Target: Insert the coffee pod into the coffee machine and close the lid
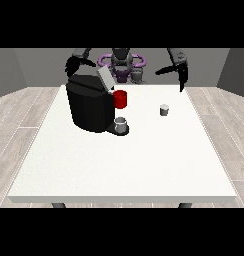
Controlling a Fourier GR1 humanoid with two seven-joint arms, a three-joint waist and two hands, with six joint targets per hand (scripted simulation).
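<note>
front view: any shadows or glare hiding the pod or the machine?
Front view: lighting is flat and even, with no glare on the white table. The coffee pod stands out clearly against it. The coffee machine is near-uniform black, so its surface detail is lost; the hand at the view's left merges with it, but the grey lid and the red pod holder stand out.

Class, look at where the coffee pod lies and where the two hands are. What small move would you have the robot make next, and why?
Probably lower the hand at the view's right toward the coffee pod. The pod sits alone on the white table, apart from the coffee machine, whose lid stands raised. That hand hangs above the table's far edge, nearer the pod than the other hand, which is behind the machine.
</note>
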